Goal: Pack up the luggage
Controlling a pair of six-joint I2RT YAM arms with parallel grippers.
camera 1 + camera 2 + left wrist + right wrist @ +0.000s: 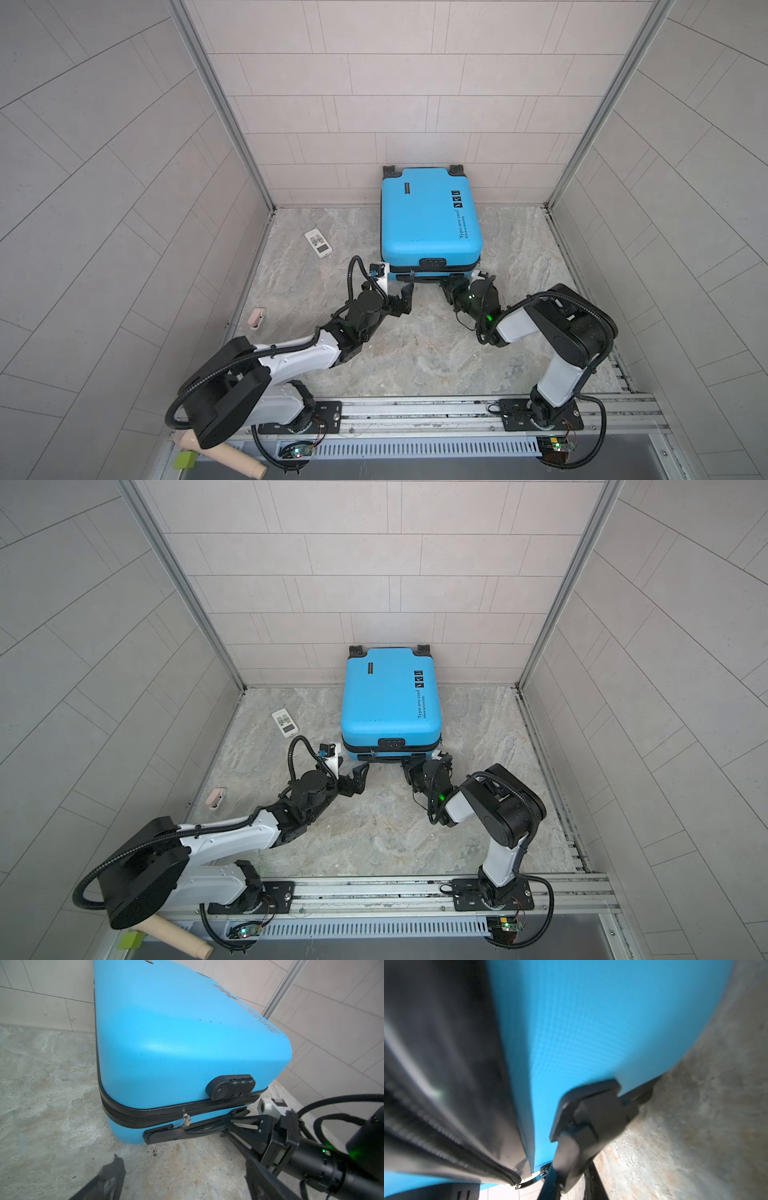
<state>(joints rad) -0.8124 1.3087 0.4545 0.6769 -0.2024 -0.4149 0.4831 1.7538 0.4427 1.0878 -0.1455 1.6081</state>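
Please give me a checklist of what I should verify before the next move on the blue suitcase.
1. Luggage lid down: ok, shells meet.
2. Zipper closed all round: cannot tell; zipper pull hangs on the front side.
3. Right gripper shut on handle: ok.
4. Left gripper open, clear of the luggage: ok.
5. Everything packed: cannot tell; white remote lies on the table.

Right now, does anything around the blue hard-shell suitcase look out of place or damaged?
The bright-blue hard-shell suitcase lies closed, yet a white remote control and a small pink object sit loose on the grey stone floor to its left. No damage shows.
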